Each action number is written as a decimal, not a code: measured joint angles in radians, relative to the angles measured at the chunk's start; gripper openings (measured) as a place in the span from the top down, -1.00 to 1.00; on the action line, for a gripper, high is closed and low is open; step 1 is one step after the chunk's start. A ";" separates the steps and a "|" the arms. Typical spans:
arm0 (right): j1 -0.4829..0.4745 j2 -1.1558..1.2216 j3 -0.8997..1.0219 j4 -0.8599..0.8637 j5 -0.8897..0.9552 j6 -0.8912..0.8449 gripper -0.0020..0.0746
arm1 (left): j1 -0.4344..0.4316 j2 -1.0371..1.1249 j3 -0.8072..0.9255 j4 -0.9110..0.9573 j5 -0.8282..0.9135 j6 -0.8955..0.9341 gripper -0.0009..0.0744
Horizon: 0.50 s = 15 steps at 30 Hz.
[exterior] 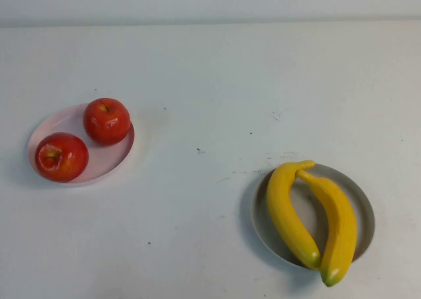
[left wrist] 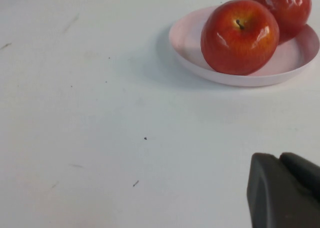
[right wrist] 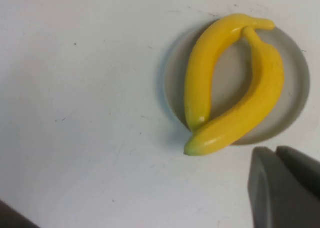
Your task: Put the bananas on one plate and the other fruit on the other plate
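Observation:
Two red apples (exterior: pixel 106 120) (exterior: pixel 61 156) lie on the pale pink plate (exterior: pixel 115 156) at the left. Two yellow bananas (exterior: pixel 288 213) (exterior: pixel 337 223) lie on the grey-blue plate (exterior: pixel 363 210) at the front right, their tips touching at both ends. The left wrist view shows both apples (left wrist: pixel 240 36) (left wrist: pixel 284 5) on the pink plate (left wrist: pixel 186 40). My left gripper (left wrist: pixel 280 157) is shut and empty, well short of that plate. The right wrist view shows both bananas (right wrist: pixel 205 67) (right wrist: pixel 250 105) on the grey-blue plate (right wrist: pixel 297 95). My right gripper (right wrist: pixel 276 150) is shut and empty high above the table. Neither gripper shows in the high view.
The white table (exterior: pixel 210 82) has small dark specks and scuffs. A pale wall runs along its far edge. A dark edge (right wrist: pixel 7 215) shows at a corner of the right wrist view.

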State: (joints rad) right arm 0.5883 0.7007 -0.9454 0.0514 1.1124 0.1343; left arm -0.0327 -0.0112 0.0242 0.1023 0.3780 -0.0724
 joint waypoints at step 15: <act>-0.047 -0.414 0.715 -0.081 -0.721 0.091 0.99 | 0.000 0.000 0.000 0.000 0.000 0.000 0.98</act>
State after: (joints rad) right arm 0.5409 0.2870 -0.2308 -0.0293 0.3917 0.2257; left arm -0.0327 -0.0112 0.0242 0.1023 0.3780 -0.0724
